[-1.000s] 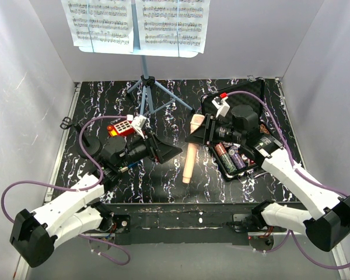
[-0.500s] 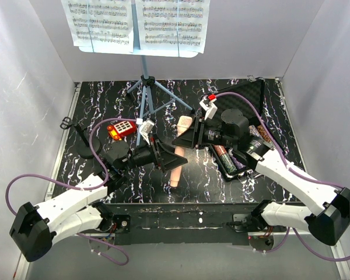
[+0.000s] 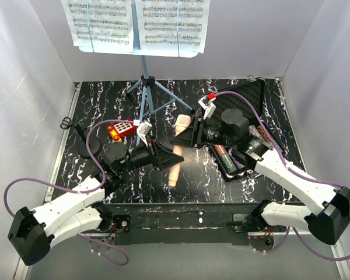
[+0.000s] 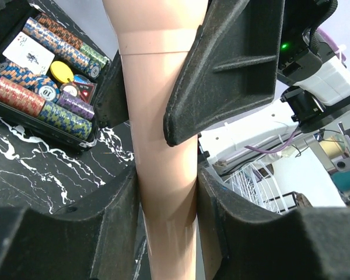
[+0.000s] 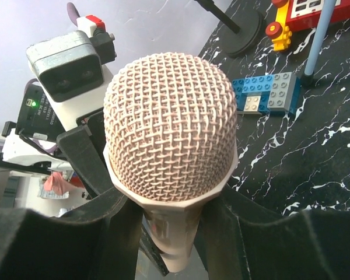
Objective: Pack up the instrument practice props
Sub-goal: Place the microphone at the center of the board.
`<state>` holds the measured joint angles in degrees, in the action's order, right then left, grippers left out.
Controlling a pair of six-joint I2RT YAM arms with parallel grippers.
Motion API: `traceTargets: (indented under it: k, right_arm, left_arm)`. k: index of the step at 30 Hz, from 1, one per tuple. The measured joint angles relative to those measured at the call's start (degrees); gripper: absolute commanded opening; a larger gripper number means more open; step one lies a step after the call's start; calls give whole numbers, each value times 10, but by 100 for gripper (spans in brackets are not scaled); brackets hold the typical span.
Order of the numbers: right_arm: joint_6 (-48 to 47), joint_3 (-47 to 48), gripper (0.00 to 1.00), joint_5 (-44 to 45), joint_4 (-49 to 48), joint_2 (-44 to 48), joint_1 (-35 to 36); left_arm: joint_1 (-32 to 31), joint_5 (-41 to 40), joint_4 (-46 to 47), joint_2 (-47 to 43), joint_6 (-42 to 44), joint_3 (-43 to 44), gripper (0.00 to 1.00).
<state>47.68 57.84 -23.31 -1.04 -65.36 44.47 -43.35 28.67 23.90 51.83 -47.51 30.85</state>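
Microphone (image 3: pixel 174 174), left tool (image 3: pixel 165 157) gripping handle, right tool (image 3: pixel 185 137) neck

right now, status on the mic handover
Right tool shut on microphone, just under the mesh. Left tool shut on it lower down. Poker chip case open alongside, not blocking.

Surface: black table top (image 3: pixel 93 105), white marbled veining.
- Light-blue music stand (image 3: pixel 144 96): tripod legs planted near the middle of the far edge.
- Black round-base stand (image 3: pixel 81 150): close to the left edge.
- Red toy phone (image 3: pixel 121 129): left of centre.
- Blue brick plate (image 5: pixel 267 93): lying flat just beside the toy phone.
- Black foam-lined case (image 3: pixel 240 170): open, by the right edge, poker chips (image 4: pixel 41 99) inside.
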Motion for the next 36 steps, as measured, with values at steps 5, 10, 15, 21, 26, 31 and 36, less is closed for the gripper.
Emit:
traceTargets:
  k: [5, 10, 15, 21, 26, 31, 36]
  right_arm:
    - [-12, 0, 89, 5, 17, 2, -4]
    - [-36, 1, 91, 11, 87, 32, -60]
    - [-67, -9, 92, 34, 142, 112, -121]
    - [-99, -47, 93, 41, 162, 172, -122]
    - [-106, -90, 93, 36, 176, 169, -122]
    - [-106, -120, 93, 26, 176, 189, -122]
    - [-106, -145, 93, 16, 170, 222, -122]
  left_arm:
    - [-3, -52, -78, -27, 26, 6, 0]
    - [14, -173, -300, -24, 87, 109, 0]
    - [111, -285, -478, -2, 134, 234, 0]
    - [217, -427, -641, 64, 197, 334, 0]
    - [267, -503, -691, 148, 252, 346, 0]
    - [301, -547, -702, 252, 308, 348, 0]
    - [326, -574, -697, 309, 362, 354, 0]
